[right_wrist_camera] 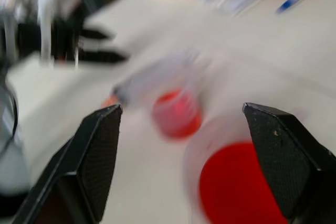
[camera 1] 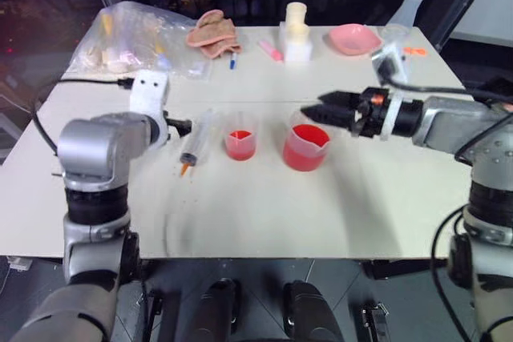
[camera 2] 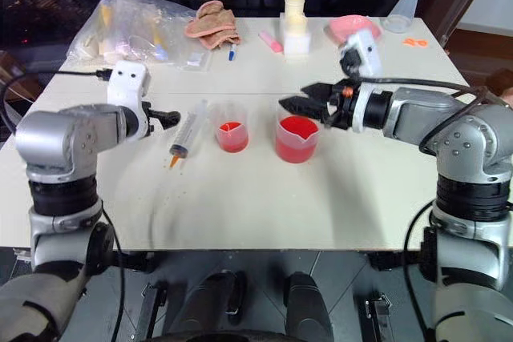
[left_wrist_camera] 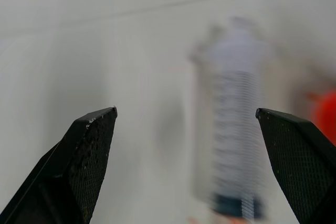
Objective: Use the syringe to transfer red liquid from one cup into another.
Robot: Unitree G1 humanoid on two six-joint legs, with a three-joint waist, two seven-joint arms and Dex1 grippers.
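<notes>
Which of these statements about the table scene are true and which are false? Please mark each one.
1. The syringe lies on the table, held by no gripper. True.
2. The left gripper is closed. False: its fingers stand wide apart.
3. Both the smaller cup and the beaker contain red liquid. True.
4. The right gripper grips the beaker. False: it is open near the rim, holding nothing.
5. The syringe lies to the right of the beaker. False: it lies left of the smaller cup.
</notes>
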